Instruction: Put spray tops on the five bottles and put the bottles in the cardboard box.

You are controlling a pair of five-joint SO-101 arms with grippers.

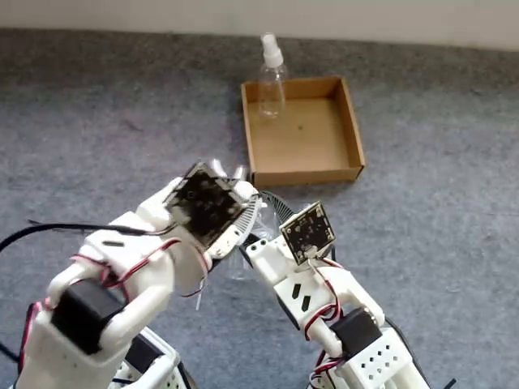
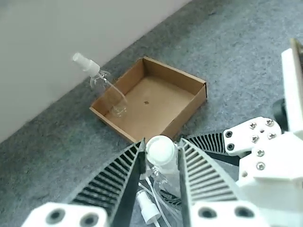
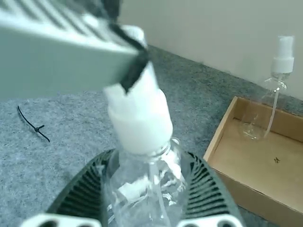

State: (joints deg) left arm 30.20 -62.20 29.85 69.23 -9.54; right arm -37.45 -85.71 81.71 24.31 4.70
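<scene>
The left gripper (image 2: 161,144) pinches a white plastic spray top (image 2: 161,152) seated on a clear plastic bottle (image 3: 142,189) clasped by the right gripper (image 3: 144,208), near the shallow brown cardboard box (image 1: 306,173), where one capped clear bottle (image 1: 272,81) stands in a corner.

My left arm (image 1: 122,275) and right arm (image 1: 328,296) are white plastic shells with black motor blocks (image 1: 81,312) at the joints, and loose red, white and black wires (image 1: 138,263) loop along them. Each wrist carries a square black circuit board (image 1: 207,203). My left claw (image 2: 161,146) and right claw (image 3: 147,163) have black ribbed fingers (image 2: 113,175); small silver screws (image 2: 258,137) dot a white mount (image 2: 267,163)
</scene>
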